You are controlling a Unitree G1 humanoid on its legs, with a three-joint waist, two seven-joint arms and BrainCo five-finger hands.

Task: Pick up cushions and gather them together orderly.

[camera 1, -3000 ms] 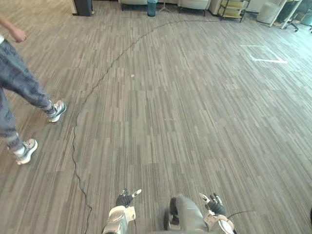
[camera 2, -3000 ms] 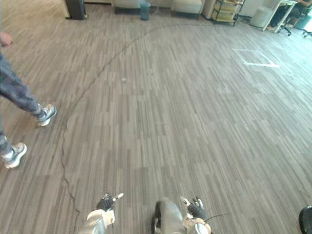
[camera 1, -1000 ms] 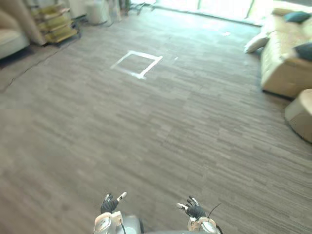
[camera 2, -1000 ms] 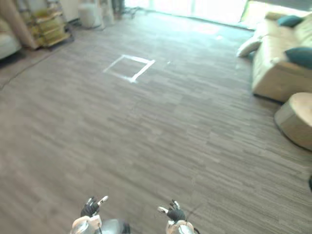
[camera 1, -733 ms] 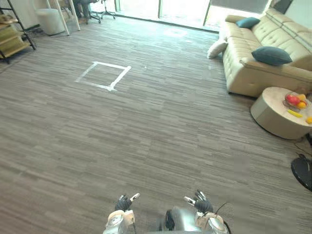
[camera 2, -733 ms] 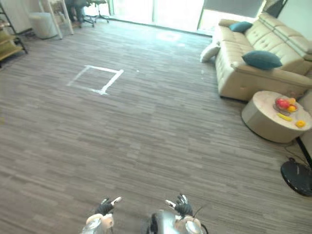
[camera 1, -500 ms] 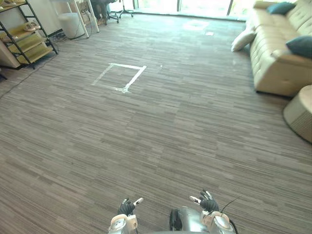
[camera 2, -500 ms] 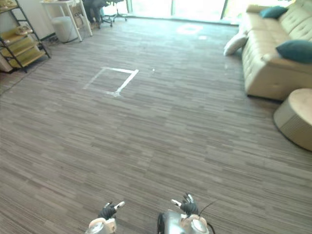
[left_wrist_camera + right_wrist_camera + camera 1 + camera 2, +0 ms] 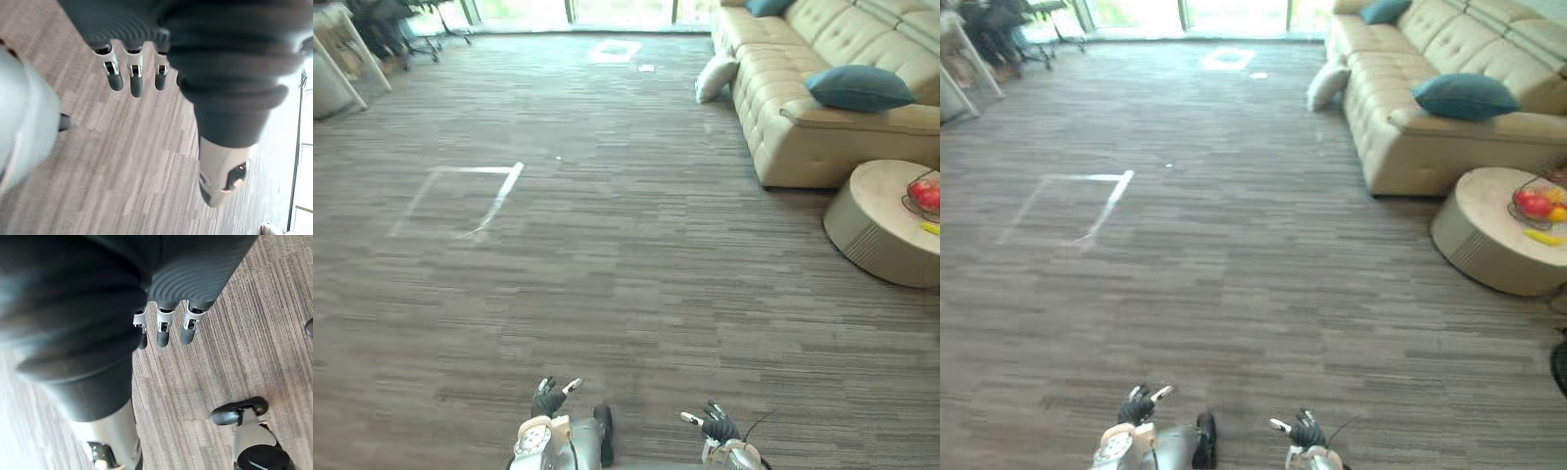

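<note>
Grey striped floor (image 9: 636,274) runs out ahead of me, with a white tape square (image 9: 460,201) marked on it at 10 o'clock. At 1 to 2 o'clock stands a beige tufted sofa (image 9: 803,137). One teal cushion (image 9: 859,88), plump and lens-shaped, lies on the near end of the sofa at 2 o'clock; a second teal cushion (image 9: 769,6) sits farther back on the seat at 1 o'clock. A cream cushion (image 9: 716,77) leans on the floor against the sofa's side at 1 o'clock, touching it. Just beside the sofa's near end, at 3 o'clock, is a round surface (image 9: 881,223) carrying a bowl (image 9: 1538,208) that holds a red fruit (image 9: 1532,204) and an orange one, while a yellow piece (image 9: 1542,236) lies on the surface just beside the bowl. My left robot hand (image 9: 548,399) hangs low at 7 o'clock and my right robot hand (image 9: 715,426) at 5 o'clock, both well apart from every cushion. The left wrist view shows its fingers (image 9: 136,84) straight and slack with nothing between them; the right wrist view shows those fingers (image 9: 163,337) just as loose and empty.
</note>
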